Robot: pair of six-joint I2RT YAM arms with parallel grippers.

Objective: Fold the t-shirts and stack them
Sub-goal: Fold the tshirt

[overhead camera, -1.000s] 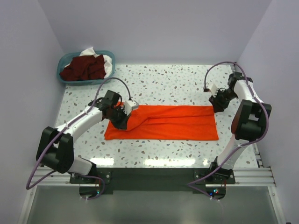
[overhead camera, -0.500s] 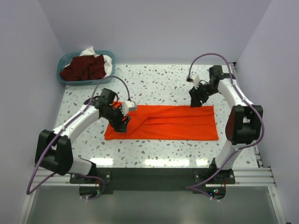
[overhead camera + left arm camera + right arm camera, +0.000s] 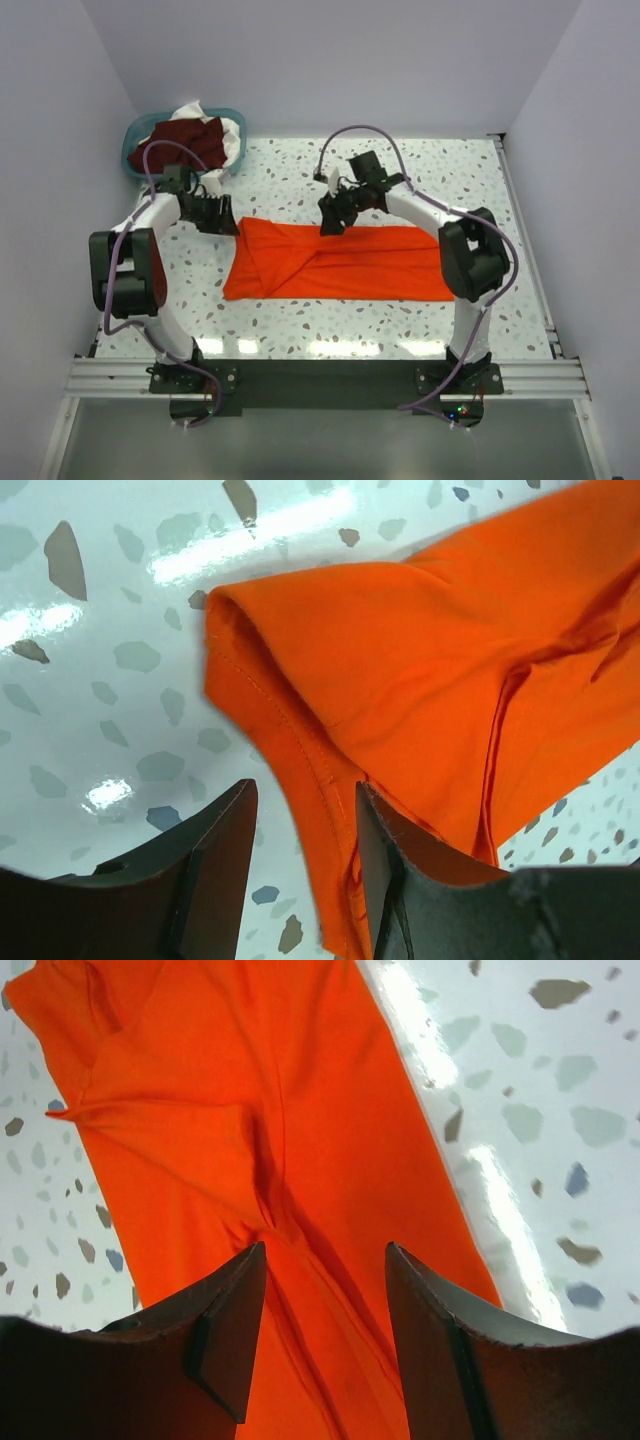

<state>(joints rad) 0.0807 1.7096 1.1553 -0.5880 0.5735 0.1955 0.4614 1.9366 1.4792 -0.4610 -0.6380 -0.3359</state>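
A bright orange-red t-shirt (image 3: 345, 263) lies folded lengthwise as a long strip on the speckled table. My left gripper (image 3: 222, 216) is at the strip's far left corner. In the left wrist view the left gripper (image 3: 305, 865) is open, and the stitched hem of the orange-red t-shirt (image 3: 420, 670) runs between the jaws. My right gripper (image 3: 333, 218) is over the middle of the strip's far edge. In the right wrist view the right gripper (image 3: 325, 1305) is open and empty, just above a creased part of the orange-red t-shirt (image 3: 230, 1110). Dark maroon t-shirts (image 3: 185, 140) and white cloth (image 3: 228, 128) lie in the basket.
The teal plastic basket (image 3: 134, 162) stands at the table's far left corner, close behind my left gripper. Lilac walls close in the left, back and right sides. Bare speckled table (image 3: 440, 170) lies behind the shirt on the right.
My right arm has swung left from the shirt's right end to the middle of its far edge. My left gripper has moved back and left to the shirt's far left corner.
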